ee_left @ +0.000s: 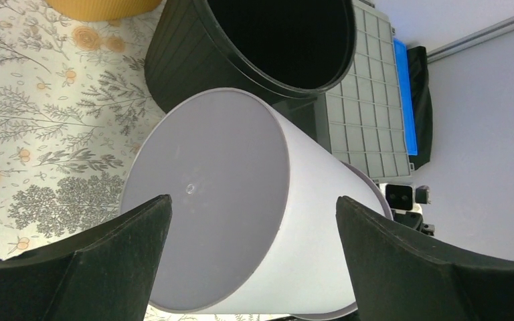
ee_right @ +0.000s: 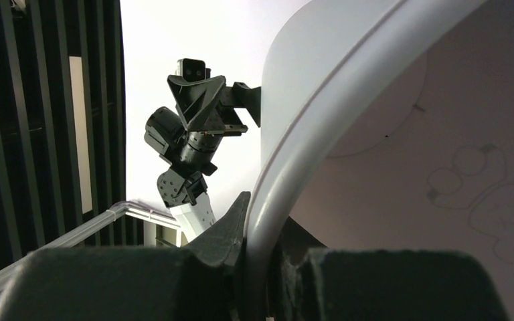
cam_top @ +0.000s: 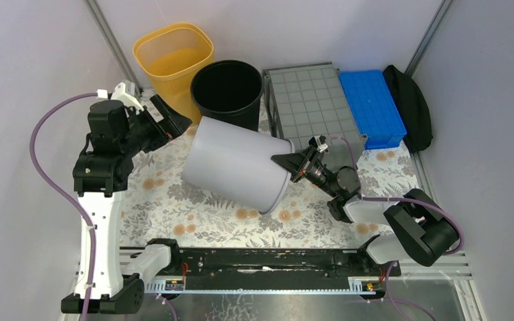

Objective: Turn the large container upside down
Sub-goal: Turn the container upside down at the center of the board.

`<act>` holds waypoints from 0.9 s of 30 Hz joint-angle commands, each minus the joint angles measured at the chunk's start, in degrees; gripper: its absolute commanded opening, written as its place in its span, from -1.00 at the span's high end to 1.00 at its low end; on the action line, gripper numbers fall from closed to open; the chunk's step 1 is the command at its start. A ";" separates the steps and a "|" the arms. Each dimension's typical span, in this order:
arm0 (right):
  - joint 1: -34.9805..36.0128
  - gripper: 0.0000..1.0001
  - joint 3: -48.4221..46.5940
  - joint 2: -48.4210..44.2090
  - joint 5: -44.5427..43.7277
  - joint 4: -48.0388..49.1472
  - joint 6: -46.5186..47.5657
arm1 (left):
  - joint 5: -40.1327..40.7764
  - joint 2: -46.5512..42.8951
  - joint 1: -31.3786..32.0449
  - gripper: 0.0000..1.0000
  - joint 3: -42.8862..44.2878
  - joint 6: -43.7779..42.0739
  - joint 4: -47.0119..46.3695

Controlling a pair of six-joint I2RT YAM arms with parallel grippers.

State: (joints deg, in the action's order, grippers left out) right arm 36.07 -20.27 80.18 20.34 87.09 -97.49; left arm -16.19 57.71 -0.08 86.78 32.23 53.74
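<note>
Top external view: right end effector [cam_top: 292,163] clamped on the rim of the tilted light-grey bucket [cam_top: 234,164], centre frame. Left end effector [cam_top: 176,120] gapes wide, empty, near its base. Dark-grey crate [cam_top: 311,107], upper centre, rests gridded underside up on the counter [cam_top: 194,214].

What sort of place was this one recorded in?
Probably a lab robot test cell: plain pale wall panels with metal corner posts enclose a floral-clothed table, with props like the round light-grey plastic bucket.
</note>
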 commanded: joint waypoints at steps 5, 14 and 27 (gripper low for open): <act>2.16 1.00 -1.50 -1.57 -3.37 10.66 1.43 | 5.93 -3.15 -0.44 -1.00 -2.23 -1.73 -2.95; 7.41 1.00 -7.17 6.29 -5.21 10.70 3.72 | 15.16 -5.05 -0.37 -1.00 -3.20 -3.34 -0.57; 14.73 1.00 -22.65 20.93 -8.63 10.74 6.81 | 22.25 -7.20 -0.38 -1.00 -0.21 -3.63 0.48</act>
State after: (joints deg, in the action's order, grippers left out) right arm 48.97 -35.48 98.39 14.94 86.48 -91.85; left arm 3.55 50.26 -0.08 85.30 29.76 54.33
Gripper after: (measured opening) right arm 0.159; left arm 0.997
